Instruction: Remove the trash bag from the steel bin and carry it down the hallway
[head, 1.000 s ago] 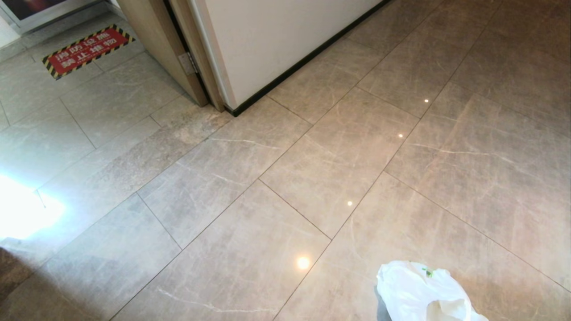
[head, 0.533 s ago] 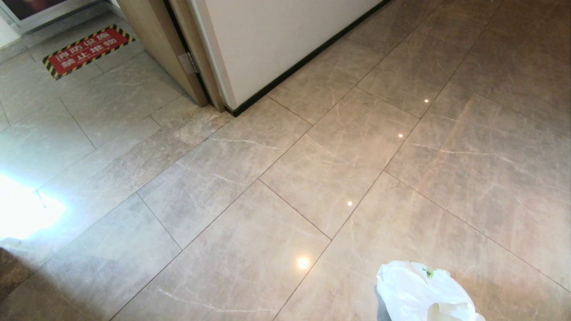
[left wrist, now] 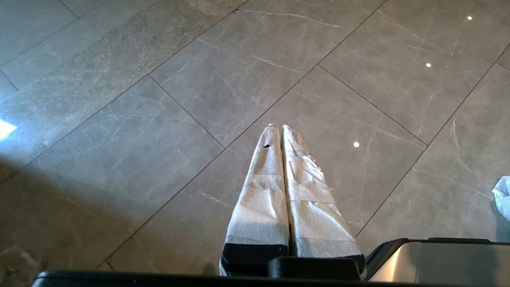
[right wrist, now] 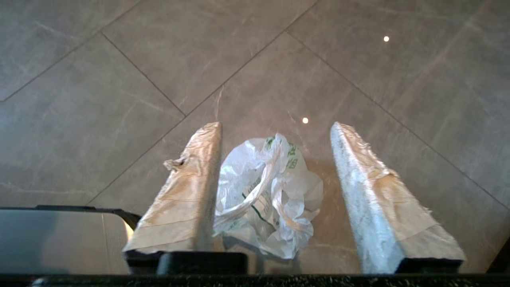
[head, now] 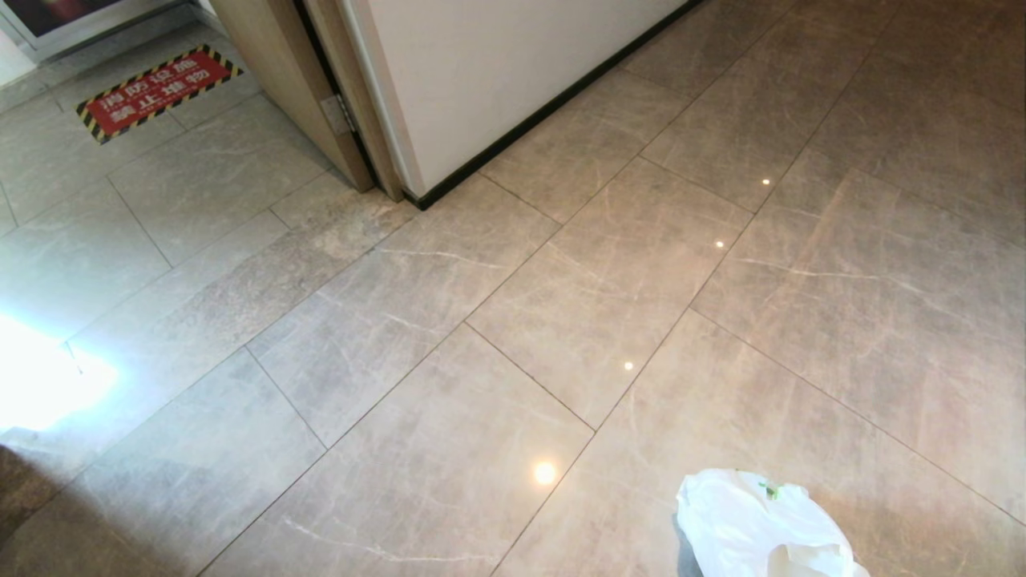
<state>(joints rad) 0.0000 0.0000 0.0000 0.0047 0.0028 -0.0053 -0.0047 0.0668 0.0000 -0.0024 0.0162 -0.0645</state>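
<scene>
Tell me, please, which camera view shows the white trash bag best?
The right wrist view: the whole crumpled trash bag lies on the floor tiles, framed between the spread fingers of the right gripper. The head view cuts it off at the bottom edge; the left wrist view catches only a sliver.

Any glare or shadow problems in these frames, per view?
Head view: blown-out glare patch on the floor tiles at left, small ceiling-light reflections. Left wrist view: dark shadow across the tiles, glare sliver at the frame edge. Right wrist view: even light, trash bag casts a soft shadow.
</scene>
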